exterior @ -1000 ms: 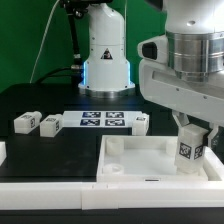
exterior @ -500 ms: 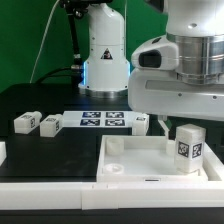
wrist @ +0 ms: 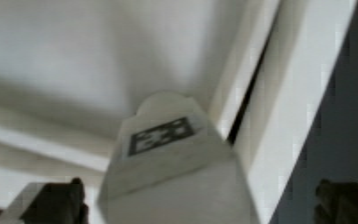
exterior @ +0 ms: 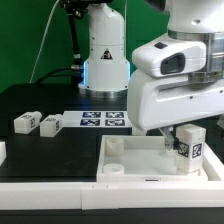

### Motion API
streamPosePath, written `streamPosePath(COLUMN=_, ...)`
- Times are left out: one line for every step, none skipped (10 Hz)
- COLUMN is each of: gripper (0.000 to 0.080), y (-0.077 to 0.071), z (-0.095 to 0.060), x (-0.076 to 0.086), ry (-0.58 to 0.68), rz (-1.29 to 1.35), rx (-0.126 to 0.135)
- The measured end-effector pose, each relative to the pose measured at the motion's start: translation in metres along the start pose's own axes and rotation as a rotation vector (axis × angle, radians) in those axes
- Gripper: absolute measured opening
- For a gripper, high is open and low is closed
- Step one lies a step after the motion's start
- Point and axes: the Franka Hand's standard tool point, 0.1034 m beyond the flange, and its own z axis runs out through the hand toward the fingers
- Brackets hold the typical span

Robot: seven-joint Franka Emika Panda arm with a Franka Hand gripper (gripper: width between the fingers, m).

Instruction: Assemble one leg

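Note:
A leg [exterior: 190,146], a small white block with a square tag facing the camera, stands upright on the large white panel [exterior: 130,162] near its corner on the exterior view's right. My gripper [exterior: 182,138] hangs over it, open, with one finger [exterior: 171,141] showing beside the leg. In the wrist view the leg [wrist: 172,160] rises between my two dark fingertips [wrist: 60,203]. There is a gap on each side, so my gripper [wrist: 202,208] does not touch it.
Two more legs [exterior: 25,123] [exterior: 48,124] lie on the black table on the exterior view's left. The marker board [exterior: 100,120] lies behind the panel. The arm's white base [exterior: 105,55] stands at the back. My large hand hides the table's right part.
One second ago my fingers were shut on the leg. They have opened, the hand has turned, and the leg stands on the panel by itself.

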Motion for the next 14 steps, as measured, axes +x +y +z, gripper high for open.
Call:
streamPosePath(gripper=0.0649, y=0.0023, z=0.0003, x=-0.0012, ry=-0.004, rz=-0.098, rx=-0.004)
streamPosePath(gripper=0.0649, y=0.0031, z=0.0004, x=-0.0015, ry=-0.006, rz=-0.155, rx=-0.008)
streamPosePath(gripper=0.0649, y=0.0031, z=0.0004, x=-0.0015, ry=-0.006, rz=-0.135, rx=-0.008)
streamPosePath(gripper=0.0535, y=0.0033, z=0.0005, x=-0.0016, ry=-0.006, rz=-0.135, rx=-0.008)
streamPosePath(gripper=0.0535, y=0.0033, z=0.0005, x=-0.0016, ry=-0.006, rz=-0.125, rx=-0.008)
streamPosePath(gripper=0.0353, y=0.0034, z=0.0005, x=-0.0016, ry=-0.006, rz=-0.100, rx=-0.008)
streamPosePath(gripper=0.0291, y=0.0035, z=0.0006, x=-0.0017, ry=-0.006, rz=-0.096, rx=-0.008)
streamPosePath(gripper=0.0291, y=0.0034, z=0.0010, x=-0.0018, ry=-0.004, rz=-0.004, rx=-0.002)
streamPosePath(gripper=0.0291, y=0.0045, z=0.0013, x=-0.0022, ry=0.000, rz=0.163, rx=0.016)
streamPosePath(gripper=0.0291, y=0.0070, z=0.0013, x=-0.0026, ry=0.004, rz=0.343, rx=0.035)
streamPosePath(gripper=0.0291, y=0.0089, z=0.0015, x=-0.0025, ry=0.009, rz=0.491, rx=0.045)
streamPosePath(gripper=0.0291, y=0.0088, z=0.0017, x=-0.0021, ry=0.008, rz=0.616, rx=0.046)
streamPosePath(gripper=0.0291, y=0.0073, z=0.0022, x=-0.0018, ry=0.006, rz=0.756, rx=0.047)
streamPosePath(gripper=0.0291, y=0.0059, z=0.0026, x=-0.0017, ry=0.001, rz=0.909, rx=0.047)
